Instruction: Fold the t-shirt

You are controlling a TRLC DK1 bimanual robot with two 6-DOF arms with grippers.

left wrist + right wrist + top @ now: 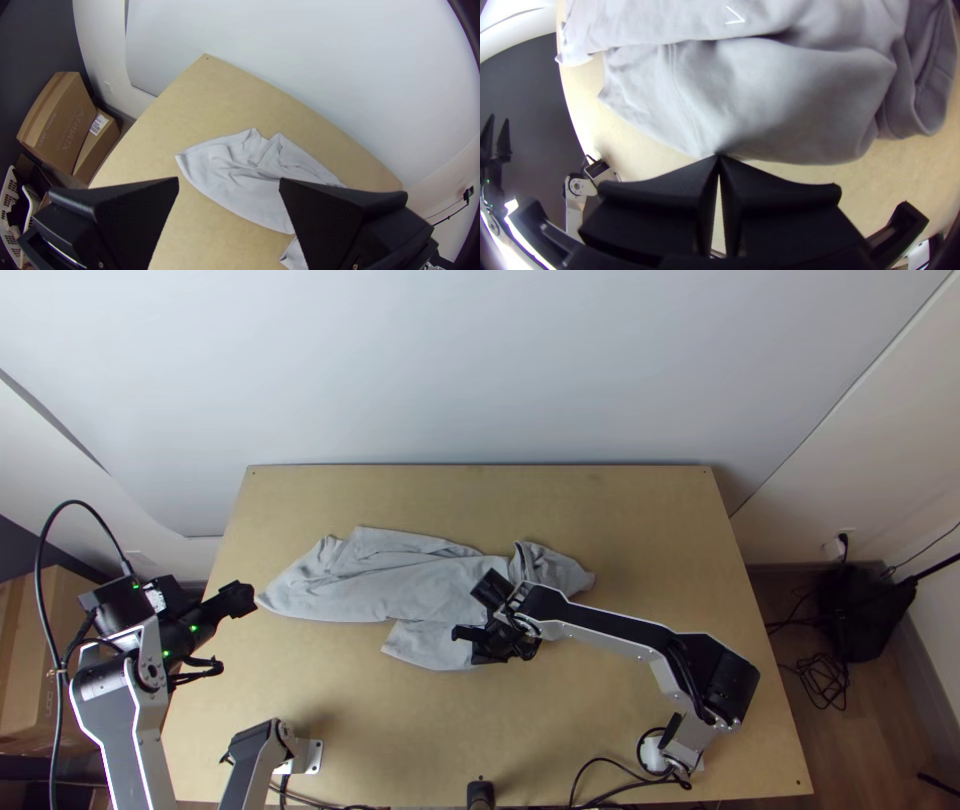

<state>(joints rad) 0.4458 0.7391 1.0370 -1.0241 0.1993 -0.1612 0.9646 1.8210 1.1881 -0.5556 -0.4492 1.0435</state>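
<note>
The grey t-shirt [400, 585] lies bunched in a long, uneven strip across the middle of the table, with a lower flap toward the near edge. My left gripper [228, 632] is open over the table's left edge, apart from the cloth. In the left wrist view, the t-shirt [240, 175] lies beyond the left gripper [229, 182], whose fingers stand wide apart. My right gripper [478, 642] is at the shirt's near side, right of centre. In the right wrist view, the right gripper [719, 157] is shut on the near edge of the t-shirt [760, 100], whose creases run toward the fingertips.
Bare wooden table [480, 495] extends behind the shirt and in front of it. Cables [610, 775] lie along the near edge by the right arm's base. Cardboard boxes [60, 120] stand on the floor off the table's left side.
</note>
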